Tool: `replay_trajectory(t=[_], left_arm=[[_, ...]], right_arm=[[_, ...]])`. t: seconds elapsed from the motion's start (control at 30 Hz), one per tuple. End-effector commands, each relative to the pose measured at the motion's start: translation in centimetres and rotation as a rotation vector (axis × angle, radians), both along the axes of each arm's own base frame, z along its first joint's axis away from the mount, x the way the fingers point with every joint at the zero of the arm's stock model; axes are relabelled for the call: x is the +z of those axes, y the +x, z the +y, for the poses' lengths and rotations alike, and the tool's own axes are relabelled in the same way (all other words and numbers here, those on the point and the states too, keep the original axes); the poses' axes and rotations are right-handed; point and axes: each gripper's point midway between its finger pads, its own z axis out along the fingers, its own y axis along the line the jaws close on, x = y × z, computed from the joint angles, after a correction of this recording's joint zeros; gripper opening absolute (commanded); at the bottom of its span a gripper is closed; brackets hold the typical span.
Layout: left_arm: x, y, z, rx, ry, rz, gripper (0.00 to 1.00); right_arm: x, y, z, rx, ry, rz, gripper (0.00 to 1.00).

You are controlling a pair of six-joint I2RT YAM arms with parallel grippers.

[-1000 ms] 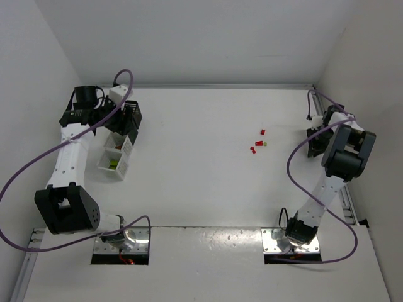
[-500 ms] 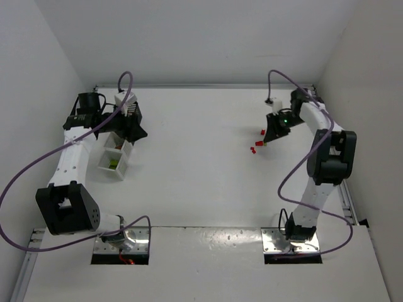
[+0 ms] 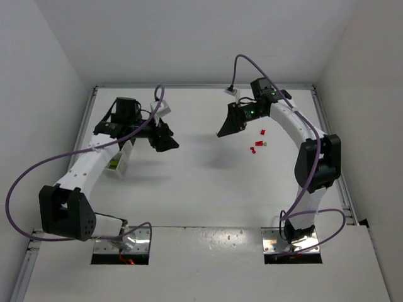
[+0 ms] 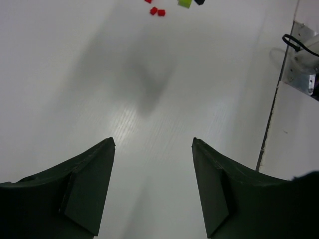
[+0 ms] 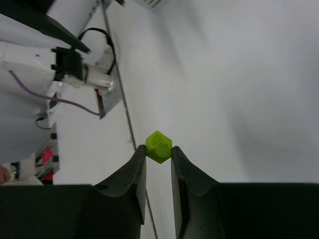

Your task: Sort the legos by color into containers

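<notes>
Held over the table's middle, my right gripper [image 3: 223, 131] [image 5: 158, 152] is shut on a small yellow-green lego [image 5: 159, 146] pinched at its fingertips. To its right lie loose legos: red ones [image 3: 262, 132] [image 3: 254, 150] and a yellow-green one [image 3: 264, 144]. My left gripper [image 3: 167, 142] [image 4: 153, 144] hangs open and empty above bare table. In its wrist view, red legos [image 4: 157, 11] sit far ahead, with the yellow-green one [image 4: 185, 3] in my right gripper nearer. The containers are on the left, mostly hidden under my left arm. One white bin [image 3: 119, 168] shows, with a yellow-green piece [image 3: 113, 165] inside.
White walls close the table at the back and on both sides. Metal base plates [image 3: 121, 242] [image 3: 291, 240] sit at the near edge. A purple cable [image 3: 242, 63] loops above my right arm. The left arm's base [image 5: 75, 67] appears in the right wrist view.
My right arm swung from the right edge over the lego pile and on to the left. My left gripper left the bins and moved right toward the middle, opening a little wider.
</notes>
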Motion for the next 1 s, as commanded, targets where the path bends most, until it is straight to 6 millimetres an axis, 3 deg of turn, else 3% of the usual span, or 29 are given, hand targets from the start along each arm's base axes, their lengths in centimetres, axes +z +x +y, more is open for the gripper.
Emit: replay_trajectory(t=[0.0,0.17,0.3,0.33,0.37,0.47,0.7,0.87,0.97], left_arm=[[2.0,-0.1,-2.7,-0.058,-0.036,-0.115,0.69],[3.2,-1.3,-6.3,-0.132,-0.094,-0.145,0.68],[3.2,-2.0,-7.7,-0.175,-0.122,-0.144,0.66],[3.2,-2.4,-8.1,-0.19,-0.123,-0.144,0.66],[3.1,-2.2,-8.2,-0.19,-0.123,-0.144,0.66],[4.8,-2.4,-10.2,-0.241,-0.151,-0.196,0.65],[4.7,-2.5,-12.4,-0.293,-0.155,-0.188,0.64],[4.9,-2.5,-12.8,-0.302,-0.159,-0.196,0.64],[5.4,-2.1,-12.9,-0.294,-0.16,-0.216,0.58]], right_arm=[[3.8,-1.4,2.4,0.091,0.164,0.008,0.0],[5.4,-2.4,3.3,0.134,0.274,0.09,0.0],[6.0,-3.7,4.0,0.188,0.346,0.17,0.0],[5.1,-4.0,4.0,0.19,0.356,0.226,0.0],[5.9,-3.8,4.1,0.213,0.388,0.256,0.0],[5.8,-5.0,4.4,0.275,0.403,0.35,0.0],[6.0,-5.5,5.0,0.295,0.399,0.354,0.0],[6.5,-5.8,5.2,0.324,0.401,0.353,0.0],[6.3,-6.2,5.4,0.332,0.396,0.366,0.0]])
